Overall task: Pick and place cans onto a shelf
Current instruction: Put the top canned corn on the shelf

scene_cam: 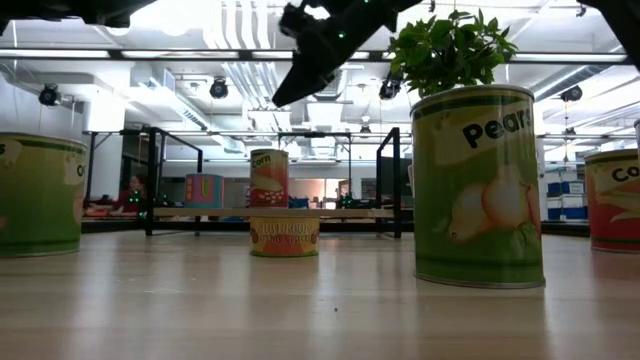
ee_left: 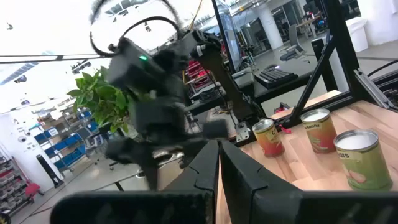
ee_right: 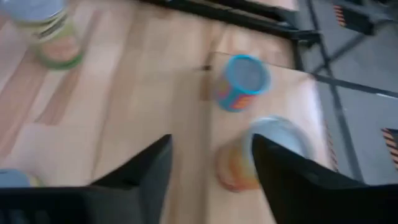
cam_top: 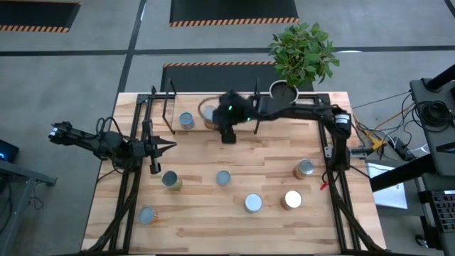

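Cans are spread over the wooden table (cam_top: 270,160), and 2 already stand on the shelf (cam_top: 160,107) at the table's far left: a blue-topped can (cam_top: 186,120) and, just right of it, an orange-labelled can (cam_top: 209,114) partly covered by the right arm. The low view shows both on the shelf's light board, with another can on the tabletop below and in front of them. The right gripper (ee_right: 211,174) hangs above the shelf's right end; its fingers stand apart with nothing between them, and the orange-labelled can sits just beyond the fingertips. The left gripper (cam_top: 168,147) waits at the table's left edge, near the shelf, pointing right with its fingers pressed together and empty. Still on the tabletop are 6 cans: 1 at the near left corner (cam_top: 147,215), 1 beside the left gripper (cam_top: 170,180), 1 in the middle (cam_top: 223,178), 2 nearer the front (cam_top: 253,203) and 1 at the right (cam_top: 304,168). A potted plant (cam_top: 302,53) stands at the far right edge.
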You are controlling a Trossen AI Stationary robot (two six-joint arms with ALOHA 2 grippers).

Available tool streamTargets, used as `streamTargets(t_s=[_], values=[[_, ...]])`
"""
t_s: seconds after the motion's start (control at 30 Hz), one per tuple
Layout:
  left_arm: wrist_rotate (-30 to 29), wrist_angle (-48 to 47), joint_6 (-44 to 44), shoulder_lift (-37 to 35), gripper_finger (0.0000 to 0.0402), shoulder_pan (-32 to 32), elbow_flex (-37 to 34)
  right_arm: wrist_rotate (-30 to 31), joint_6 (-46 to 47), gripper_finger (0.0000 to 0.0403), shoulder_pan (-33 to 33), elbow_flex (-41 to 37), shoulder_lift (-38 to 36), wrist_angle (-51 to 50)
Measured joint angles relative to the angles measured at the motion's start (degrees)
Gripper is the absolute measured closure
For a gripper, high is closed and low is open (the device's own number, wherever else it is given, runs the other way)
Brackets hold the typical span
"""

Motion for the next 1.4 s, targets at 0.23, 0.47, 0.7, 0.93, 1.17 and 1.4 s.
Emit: streamTargets(t_s=[0.23, 0.47, 0.7, 0.93, 1.17, 1.4], values=[[0.0, 0.0, 0.0, 0.0, 0.0402, 0.0, 0.0, 7.5, -2.5, 0.0380, 2.1, 0.0, 7.1, 1.1], [0.0, 0.0, 0.0, 0.0, 0.0402, 0.0, 0.0, 23.4, -8.6, 0.0393, 1.0, 0.2, 13.1, 3.7], [0.0, 0.0, 0.0, 0.0, 0.0402, 0.0, 0.0, 26.6, -10.7, 0.0394, -0.7, 0.2, 15.4, 9.7], [0.0, 0.0, 0.4, 0.0, 0.0402, 0.0, 0.0, 23.9, -9.7, 0.0394, -1.0, 0.2, 14.4, 12.3], [0.0, 0.0, 0.4, 0.0, 0.0402, 0.0, 0.0, 22.7, -8.7, 0.0394, -3.5, 0.3, 14.7, 18.8], [0.0, 0.0, 0.4, 0.0, 0.0402, 0.0, 0.0, 18.0, -4.6, 0.0394, -5.6, 0.3, 15.2, 22.3]])
